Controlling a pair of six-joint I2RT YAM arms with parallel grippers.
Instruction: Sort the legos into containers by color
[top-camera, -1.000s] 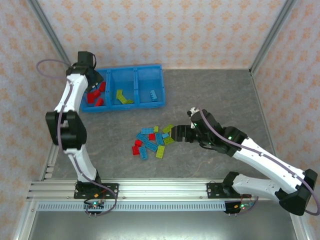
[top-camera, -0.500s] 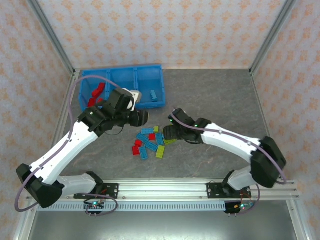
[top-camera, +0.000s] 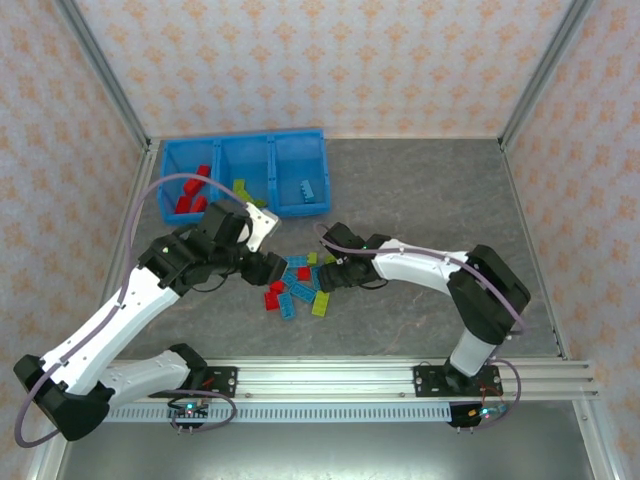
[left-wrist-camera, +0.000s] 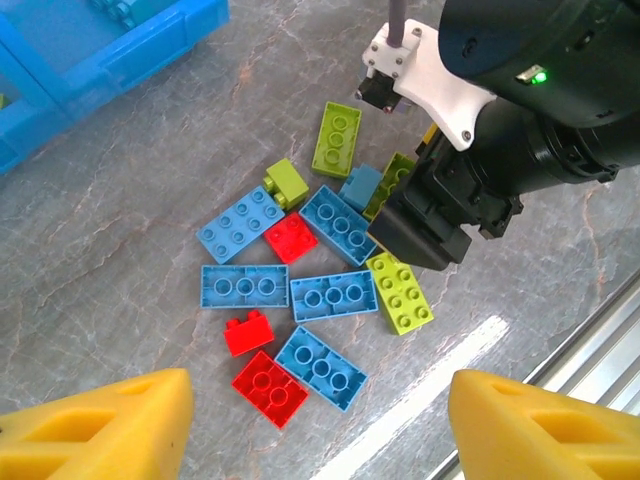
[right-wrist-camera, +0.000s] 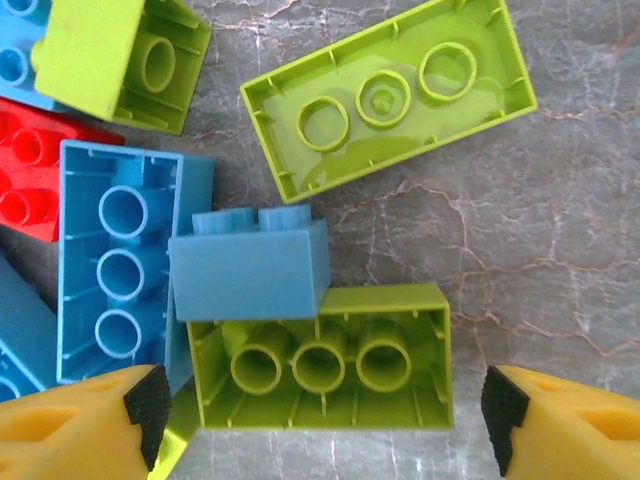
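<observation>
1. The containers (top-camera: 272, 170), far left on the desk (top-camera: 430, 190), hold some reds, a few yellow-greens and one light blue, so sorting is about a third done.
2. Most legos (top-camera: 298, 287) lie piled mid-desk.
3. The left gripper (left-wrist-camera: 320, 440) hangs over the pile, wide apart and empty.
4. The right gripper (right-wrist-camera: 320, 425) is spread apart either side of a yellow-green brick (right-wrist-camera: 320, 370).
5. From above, the arms cover part of the pile, and exact counts are hard to make out.

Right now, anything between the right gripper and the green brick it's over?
Partly. The right gripper is open, its fingertips either side of an upturned green brick. A small blue brick overlaps one corner of it, and a long blue brick lies close beside that end.
</observation>
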